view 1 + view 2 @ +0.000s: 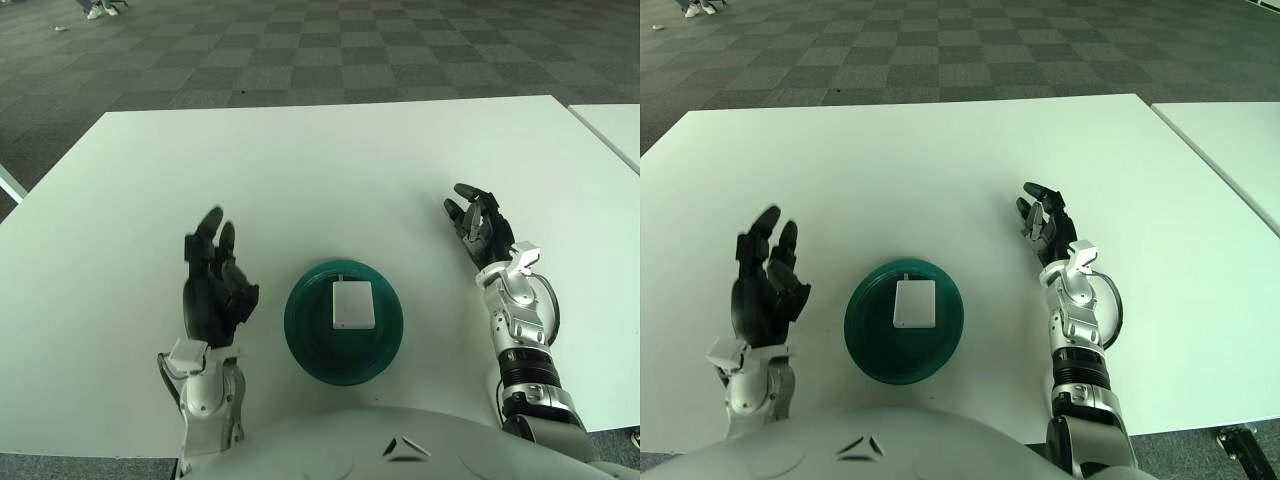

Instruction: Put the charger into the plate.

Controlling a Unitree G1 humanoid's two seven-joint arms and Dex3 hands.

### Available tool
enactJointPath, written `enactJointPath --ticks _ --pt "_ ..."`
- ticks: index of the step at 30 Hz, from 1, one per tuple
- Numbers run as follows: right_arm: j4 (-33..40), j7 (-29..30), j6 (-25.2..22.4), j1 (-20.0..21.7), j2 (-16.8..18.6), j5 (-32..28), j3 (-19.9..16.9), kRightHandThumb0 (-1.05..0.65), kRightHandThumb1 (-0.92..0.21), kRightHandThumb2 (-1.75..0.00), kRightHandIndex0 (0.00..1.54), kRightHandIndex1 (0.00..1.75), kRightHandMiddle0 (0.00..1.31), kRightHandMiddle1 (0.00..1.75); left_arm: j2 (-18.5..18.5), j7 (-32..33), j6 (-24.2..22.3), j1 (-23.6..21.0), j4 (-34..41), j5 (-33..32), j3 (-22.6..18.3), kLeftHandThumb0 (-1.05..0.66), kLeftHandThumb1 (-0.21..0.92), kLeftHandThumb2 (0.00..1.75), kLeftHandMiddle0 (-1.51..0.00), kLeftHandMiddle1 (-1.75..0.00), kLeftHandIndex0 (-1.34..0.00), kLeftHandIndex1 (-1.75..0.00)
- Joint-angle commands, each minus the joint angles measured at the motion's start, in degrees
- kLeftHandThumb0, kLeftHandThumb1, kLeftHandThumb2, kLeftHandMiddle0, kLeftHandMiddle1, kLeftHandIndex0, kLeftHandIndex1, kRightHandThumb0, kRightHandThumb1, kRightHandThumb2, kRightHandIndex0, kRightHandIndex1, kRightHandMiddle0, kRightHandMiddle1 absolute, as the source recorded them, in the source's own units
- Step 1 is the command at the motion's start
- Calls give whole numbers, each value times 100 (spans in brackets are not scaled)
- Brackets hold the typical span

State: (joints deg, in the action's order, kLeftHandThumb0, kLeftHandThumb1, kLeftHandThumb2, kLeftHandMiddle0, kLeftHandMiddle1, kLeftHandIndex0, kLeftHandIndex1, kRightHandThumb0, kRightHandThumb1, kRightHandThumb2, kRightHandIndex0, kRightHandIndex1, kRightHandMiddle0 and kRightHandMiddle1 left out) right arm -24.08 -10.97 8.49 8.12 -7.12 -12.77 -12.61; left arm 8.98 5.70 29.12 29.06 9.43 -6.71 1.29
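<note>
white table (330,160) before a dark checkered floor (330,50)
</note>
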Motion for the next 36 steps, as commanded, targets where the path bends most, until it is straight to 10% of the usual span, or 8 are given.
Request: enactJointPath --ticks 1,36 --pt "-490 2 -509 -256 -14 -79 -76 -69 -92 -82 36 5 0 102 969 86 756 -184 -921 -698 -53 -93 92 99 -37 -18 0 -97" --pt "-734 -206 -580 -48 -270 -195 -242 -69 -92 -82 37 4 0 102 649 1504 1155 -74 -1546 899 257 -88 92 100 -37 -23 0 -96"
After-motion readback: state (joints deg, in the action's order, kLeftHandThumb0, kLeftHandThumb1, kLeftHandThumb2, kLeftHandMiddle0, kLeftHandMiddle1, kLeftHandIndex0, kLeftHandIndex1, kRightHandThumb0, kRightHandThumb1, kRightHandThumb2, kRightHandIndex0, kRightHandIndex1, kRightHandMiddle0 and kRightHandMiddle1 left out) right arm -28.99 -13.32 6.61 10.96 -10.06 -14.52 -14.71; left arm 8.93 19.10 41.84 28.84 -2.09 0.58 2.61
